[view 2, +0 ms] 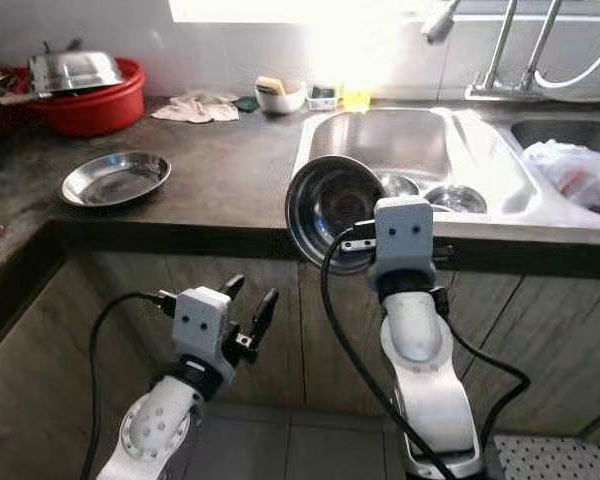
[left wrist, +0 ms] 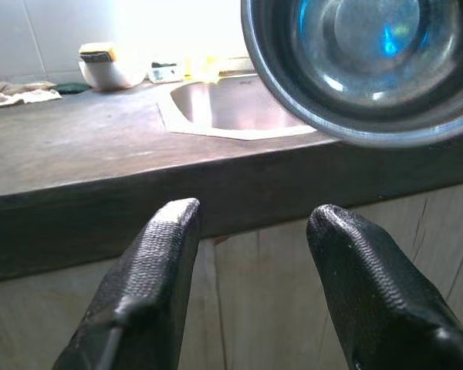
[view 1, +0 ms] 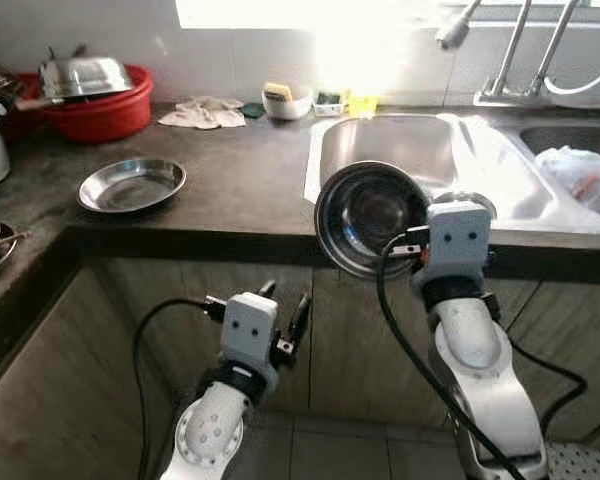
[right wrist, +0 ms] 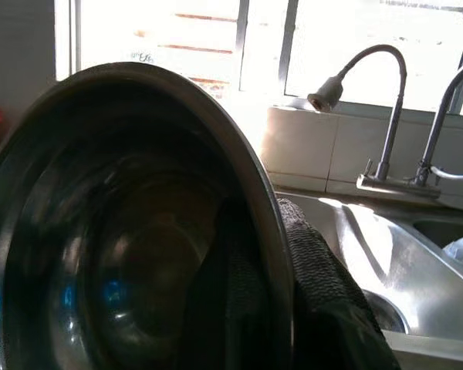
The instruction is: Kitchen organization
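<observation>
1. The right gripper [right wrist: 293, 285] pinched the rim of a round, shiny steel bowl [view 1: 372, 215], tilted on edge before the counter's [view 1: 240, 190] near edge, by the sink [view 1: 400, 150].
2. The left gripper [left wrist: 255, 262], its textured black fingers spread and empty, hung low before the cabinet.
3. Far left, a shallow steel dish [view 1: 132, 185] lay on the dark counter; a red basin [view 1: 105, 110] held a steel pan.

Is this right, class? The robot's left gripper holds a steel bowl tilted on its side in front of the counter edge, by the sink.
Not quite. The right gripper holds the steel bowl, as the right eye view shows. The left gripper hangs open and empty below the counter. The rest holds: the bowl is tilted by the sink.
</observation>
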